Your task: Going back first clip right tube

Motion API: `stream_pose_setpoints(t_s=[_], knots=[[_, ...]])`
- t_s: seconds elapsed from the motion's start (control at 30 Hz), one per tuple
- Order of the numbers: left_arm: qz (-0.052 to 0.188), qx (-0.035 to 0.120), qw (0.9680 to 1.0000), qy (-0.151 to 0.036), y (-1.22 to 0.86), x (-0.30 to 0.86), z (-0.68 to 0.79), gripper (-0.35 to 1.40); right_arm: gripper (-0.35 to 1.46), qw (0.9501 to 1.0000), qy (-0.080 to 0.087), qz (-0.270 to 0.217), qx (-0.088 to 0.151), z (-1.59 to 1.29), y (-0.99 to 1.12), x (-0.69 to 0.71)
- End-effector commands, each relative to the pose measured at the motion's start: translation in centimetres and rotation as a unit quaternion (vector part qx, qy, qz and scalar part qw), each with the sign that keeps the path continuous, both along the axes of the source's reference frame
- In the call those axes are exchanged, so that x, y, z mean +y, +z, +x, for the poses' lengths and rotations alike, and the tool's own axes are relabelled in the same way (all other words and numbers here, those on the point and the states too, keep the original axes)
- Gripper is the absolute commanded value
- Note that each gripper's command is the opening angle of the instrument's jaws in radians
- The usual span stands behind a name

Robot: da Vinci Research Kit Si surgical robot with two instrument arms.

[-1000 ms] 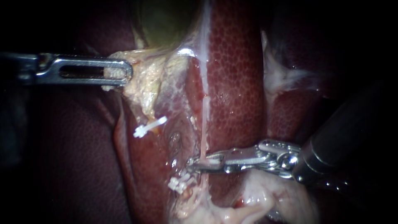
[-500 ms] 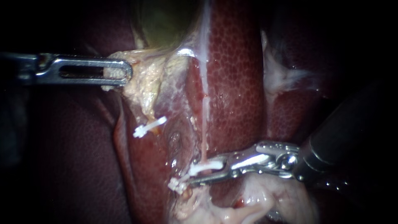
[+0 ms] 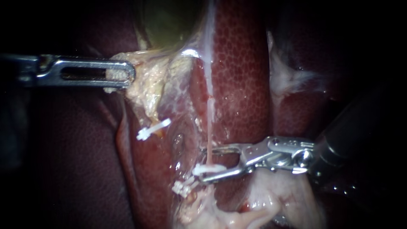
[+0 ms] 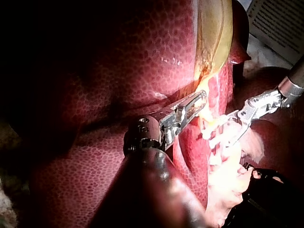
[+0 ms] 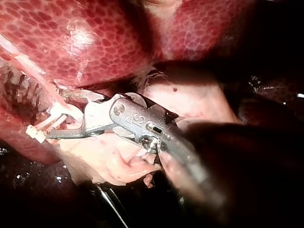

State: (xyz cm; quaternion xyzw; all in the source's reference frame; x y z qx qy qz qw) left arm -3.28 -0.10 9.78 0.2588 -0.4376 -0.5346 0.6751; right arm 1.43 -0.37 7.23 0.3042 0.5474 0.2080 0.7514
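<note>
Endoscope: right instrument (image 3: 204, 160), jaws seemingly apart.

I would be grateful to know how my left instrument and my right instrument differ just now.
The left instrument has its jaws shut on pale tissue below the gallbladder; the right instrument has its jaws open, a white clip on the tube lying in the gap. The left instrument lies level and higher in the endoscope view; the right instrument sits lower. Both are slender metal.

We see the right tube (image 3: 209, 123), a thin pale pink strand standing upright, with a white clip (image 3: 210, 168) clamped crosswise near its lower end.
</note>
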Motion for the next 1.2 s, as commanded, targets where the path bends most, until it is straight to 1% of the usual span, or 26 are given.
stream_pose_setpoints(t_s=[0.03, 0.17, 0.23, 0.37, 0.47, 0.53, 0.63, 0.8, 0.97, 1.1, 1.2], knots=[[0.000, 0.000, 1.0000, 0.000, 0.00, 0.00, 0.00, -0.35, 0.60, 1.0000, -0.002, -0.005, 0.002, -0.03, -0.02, 0.02], [0.000, 0.000, 1.0000, 0.000, 0.00, 0.00, 0.01, -0.35, 0.60, 0.9997, -0.008, -0.022, 0.010, -0.19, -0.15, 0.10], [0.000, 0.000, 1.0000, 0.000, 0.00, 0.00, 0.01, -0.35, 0.60, 0.9994, -0.011, -0.029, 0.015, -0.28, -0.26, 0.18], [0.000, 0.000, 1.0000, 0.000, 0.00, 0.00, 0.00, -0.35, 0.60, 0.9988, -0.008, -0.041, 0.023, -0.45, -0.49, 0.34], [0.000, 0.000, 1.0000, 0.000, 0.01, 0.00, -0.01, -0.35, 0.60, 0.9982, -0.002, -0.054, 0.027, -0.56, -0.69, 0.46], [0.000, 0.000, 1.0000, 0.000, 0.01, -0.01, -0.01, -0.35, 0.60, 0.9976, -0.001, -0.061, 0.032, -0.62, -0.81, 0.54], [0.000, 0.001, 1.0000, -0.001, 0.01, -0.01, -0.02, -0.35, 0.60, 0.9970, 0.002, -0.067, 0.039, -0.68, -0.95, 0.61], [-0.001, 0.001, 1.0000, -0.001, 0.02, -0.01, -0.02, -0.35, 0.60, 0.9962, 0.002, -0.073, 0.046, -0.72, -1.11, 0.68], [-0.001, 0.001, 1.0000, -0.001, 0.04, -0.02, -0.04, -0.35, 0.60, 0.9963, 0.003, -0.072, 0.048, -0.73, -1.17, 0.69], [-0.006, 0.004, 1.0000, -0.004, 0.15, -0.09, -0.12, -0.35, 0.60, 0.9963, 0.003, -0.072, 0.048, -0.73, -1.18, 0.68], [-0.007, 0.002, 1.0000, -0.001, 0.27, -0.14, -0.18, -0.35, 0.60, 0.9963, 0.003, -0.072, 0.048, -0.73, -1.18, 0.67]])
